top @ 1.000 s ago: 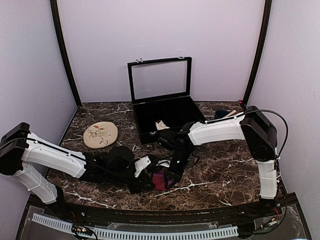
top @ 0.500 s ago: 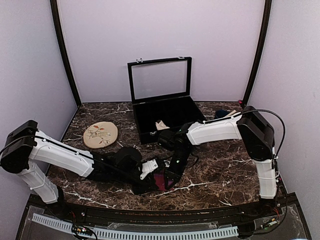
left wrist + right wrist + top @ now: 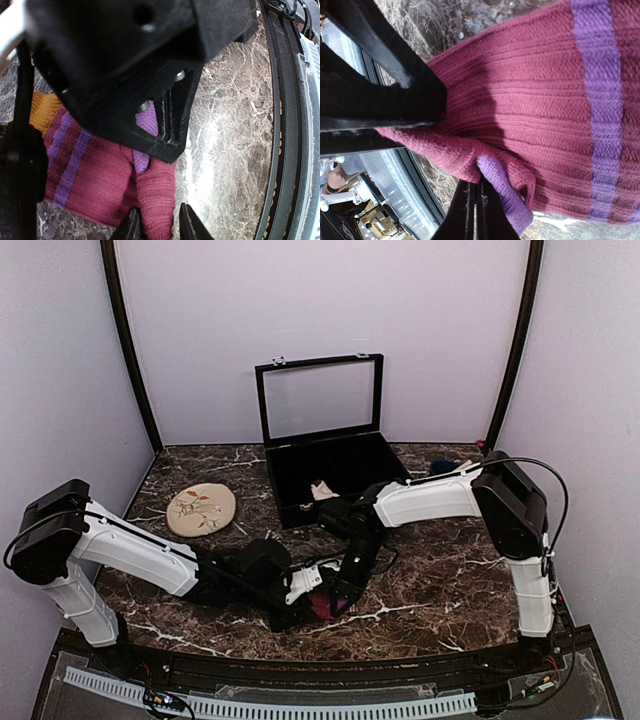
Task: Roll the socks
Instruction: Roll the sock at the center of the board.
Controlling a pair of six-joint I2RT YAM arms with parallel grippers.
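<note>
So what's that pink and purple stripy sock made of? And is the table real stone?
The striped sock looks like knitted yarn, soft and matte: ribbed rows of stitches show up close. Whether it is wool or cotton, I can't tell. The table looks like glossy dark brown marble, with white veins and bright reflections, but it could be a printed marble-look surface instead.

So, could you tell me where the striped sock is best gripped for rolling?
Grip the sock at its folded-over toe end, coming down from above with fingers either side of the fold. That doubled ridge stands proud; the rest lies flat on the table.
</note>
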